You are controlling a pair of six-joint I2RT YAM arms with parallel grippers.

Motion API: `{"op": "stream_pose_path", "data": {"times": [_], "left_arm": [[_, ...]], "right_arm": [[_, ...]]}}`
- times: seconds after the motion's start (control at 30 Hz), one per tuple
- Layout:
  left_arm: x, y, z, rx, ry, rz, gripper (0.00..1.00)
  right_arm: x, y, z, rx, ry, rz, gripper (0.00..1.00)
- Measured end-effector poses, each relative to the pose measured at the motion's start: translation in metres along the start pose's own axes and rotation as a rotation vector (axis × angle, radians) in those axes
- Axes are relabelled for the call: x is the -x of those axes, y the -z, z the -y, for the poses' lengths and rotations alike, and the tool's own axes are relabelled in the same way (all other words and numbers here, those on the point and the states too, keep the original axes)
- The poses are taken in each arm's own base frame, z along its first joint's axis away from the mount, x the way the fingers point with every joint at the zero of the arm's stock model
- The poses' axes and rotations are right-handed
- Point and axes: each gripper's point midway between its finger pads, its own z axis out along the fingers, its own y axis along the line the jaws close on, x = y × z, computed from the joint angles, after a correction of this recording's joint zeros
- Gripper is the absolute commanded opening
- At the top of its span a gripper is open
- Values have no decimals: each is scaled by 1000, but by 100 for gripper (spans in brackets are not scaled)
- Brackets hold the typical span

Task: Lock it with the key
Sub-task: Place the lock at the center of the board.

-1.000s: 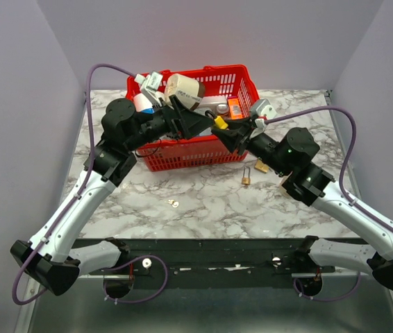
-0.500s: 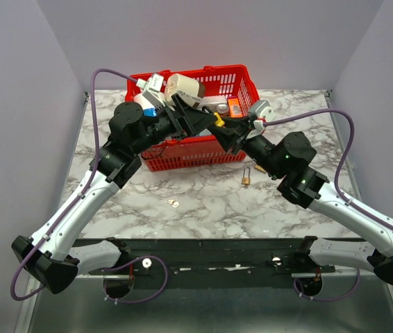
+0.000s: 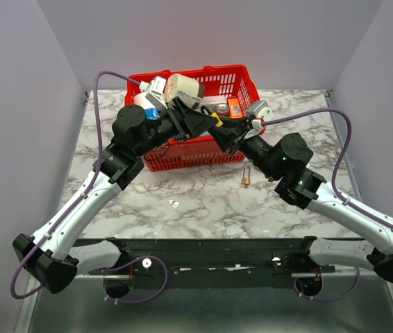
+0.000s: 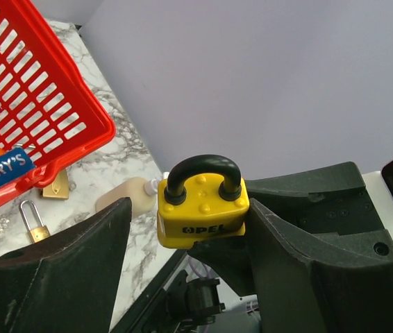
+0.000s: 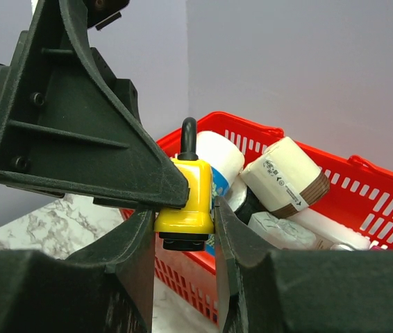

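A yellow padlock (image 3: 219,122) with a black shackle is held in the air over the front rim of the red basket (image 3: 182,156). My right gripper (image 5: 182,216) is shut on its body (image 5: 186,198), shackle up. In the left wrist view my left gripper (image 4: 188,208) is open around the same padlock (image 4: 202,206). The padlock lies against the right finger (image 4: 307,243), with a wide gap to the left finger (image 4: 64,263). Both grippers meet tip to tip in the top view (image 3: 214,128). A small key (image 3: 173,203) lies on the marble table.
The basket holds a paper roll (image 3: 182,89), bottles and small boxes. A brass padlock (image 3: 246,177) lies on the table in front of the basket, near its right front corner, and also shows in the left wrist view (image 4: 33,223). A cream bottle (image 4: 123,194) lies nearby.
Both arms have drawn in slightly toward each other, the left elbow to the right and the right elbow to the left. The yellow padlock stays between the grippers at the basket front.
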Motion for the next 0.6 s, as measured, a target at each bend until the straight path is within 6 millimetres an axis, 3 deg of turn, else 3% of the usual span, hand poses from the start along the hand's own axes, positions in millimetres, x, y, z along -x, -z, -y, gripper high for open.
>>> {"op": "stream_pose_path", "data": {"times": [0.13,0.23,0.33,0.37,0.4,0.43,0.47,0.53,0.6], "left_arm": [[0,0,1,-2,8,1,70],[0,0,1,-5,12,4,60],[0,0,2,-14,23,7,41],[-1,1,3,-16,22,8,27],[-2,1,2,-16,23,9,19],[-3,3,0,-14,24,8,12],[-4,3,-1,-12,24,7,0],[-6,6,-4,-5,21,7,0],[-8,11,-13,22,12,3,0]], "right_arm": [[0,0,-3,3,-11,0,1],[0,0,-5,4,-19,-2,1],[-3,0,-6,1,-23,-9,1],[-4,-1,-7,0,-23,-13,4],[-6,-1,-7,1,-22,-17,12],[-8,-1,-8,3,-22,-22,32],[-10,-1,-9,7,-23,-28,44],[-13,-1,-12,16,-26,-42,69],[-16,0,-16,33,-35,-53,79]]}}
